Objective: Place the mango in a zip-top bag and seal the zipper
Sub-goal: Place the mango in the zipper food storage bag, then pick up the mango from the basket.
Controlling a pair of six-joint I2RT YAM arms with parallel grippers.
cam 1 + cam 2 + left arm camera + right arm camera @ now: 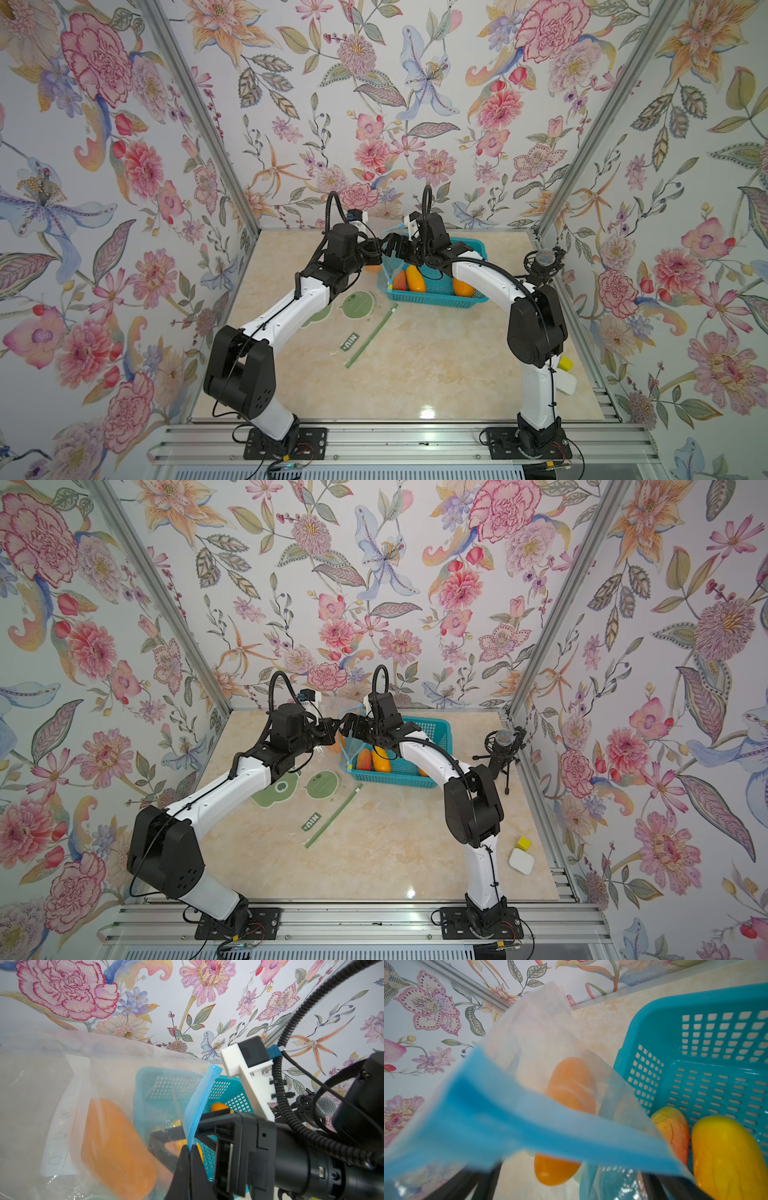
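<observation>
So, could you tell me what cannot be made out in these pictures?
- zipper strip: blurred in the right wrist view; sealed or not, unclear.
- bagged mango: in both top views, mostly hidden behind the left arm.
- basket mango: partly under the right arm in a top view.

The zip-top bag was clear and colourless, with a pale white panel of faint outline drawings, and its zipper strip was light blue. The mango inside it was plain orange. The basket was turquoise, pierced with a grid of small square holes; in it lay a bright yellow mango and a mottled red-orange mango. The desk was cream with faint beige marbling and carried pale green printed shapes and a green strip. The wallpaper showed pink, orange and blue flowers on white. The left arm and right arm were white with black joints.
</observation>
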